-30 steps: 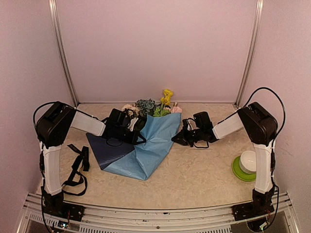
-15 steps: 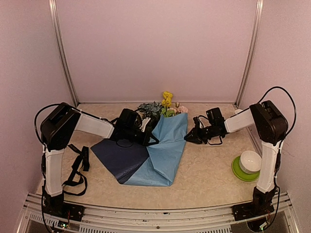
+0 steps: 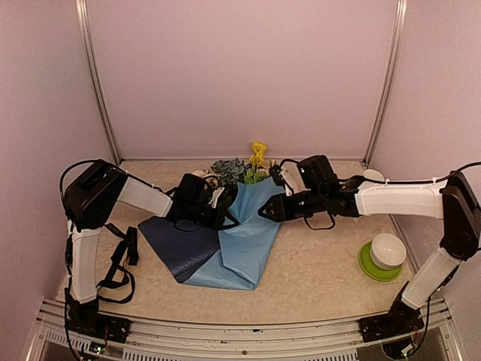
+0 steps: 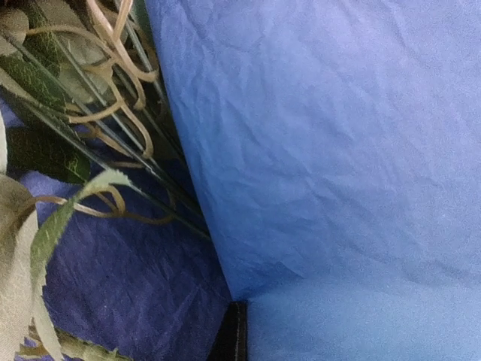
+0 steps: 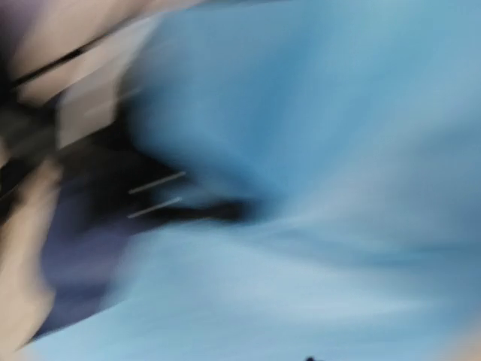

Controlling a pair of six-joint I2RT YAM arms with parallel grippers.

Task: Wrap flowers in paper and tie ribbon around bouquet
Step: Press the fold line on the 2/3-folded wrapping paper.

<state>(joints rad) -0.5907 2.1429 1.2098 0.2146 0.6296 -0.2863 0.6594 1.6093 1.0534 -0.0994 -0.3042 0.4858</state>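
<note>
Pinching paper (image 3: 248, 244) beside flowers (image 3: 239, 170): left hand (image 3: 224, 218) clamped | right hand (image 3: 267, 213) over paper; cannot tell spread

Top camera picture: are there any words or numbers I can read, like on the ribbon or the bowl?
No text can be read anywhere.
ribbon: any lettering is too small to tell.
paper, bowl: no writing shows.
The right wrist view is too blurred to read.
</note>
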